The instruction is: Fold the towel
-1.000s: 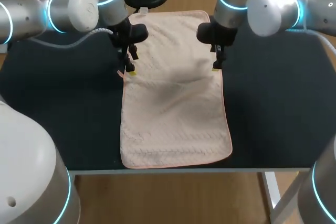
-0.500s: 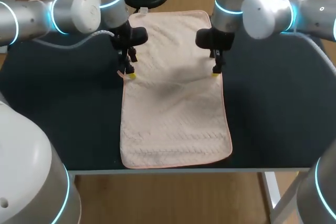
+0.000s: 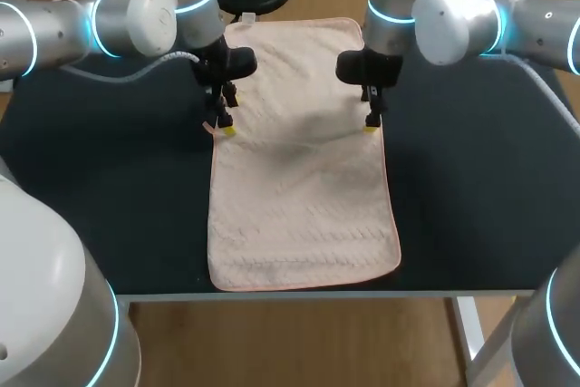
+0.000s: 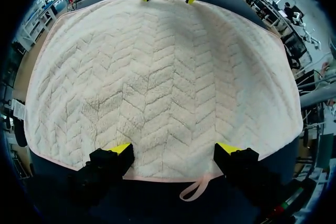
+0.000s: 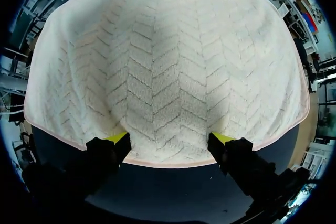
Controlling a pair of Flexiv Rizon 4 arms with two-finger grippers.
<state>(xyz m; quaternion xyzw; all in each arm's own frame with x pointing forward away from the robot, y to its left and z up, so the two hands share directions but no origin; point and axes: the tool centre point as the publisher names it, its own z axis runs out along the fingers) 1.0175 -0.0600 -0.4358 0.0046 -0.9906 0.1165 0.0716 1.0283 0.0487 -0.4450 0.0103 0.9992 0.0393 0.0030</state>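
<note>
At mid-length of the towel, flat on the table, my left gripper and right gripper stand at opposite long edges, fingers spread: grasp step, I judge; next, pinch both edges.

Towel: fluffy chevron-woven cloth with smooth trim. Desk: matt dark surface. Arms: glossy shells.

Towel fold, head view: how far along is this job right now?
Done: nothing folded yet; the towel lies spread in one layer on the table. In hand: the left gripper and right gripper sit at its opposite long edges, in its far half, fingers open with tips at the fabric's border, not pinching. Left: grasp both edges, lift, fold the towel over itself, release.
</note>
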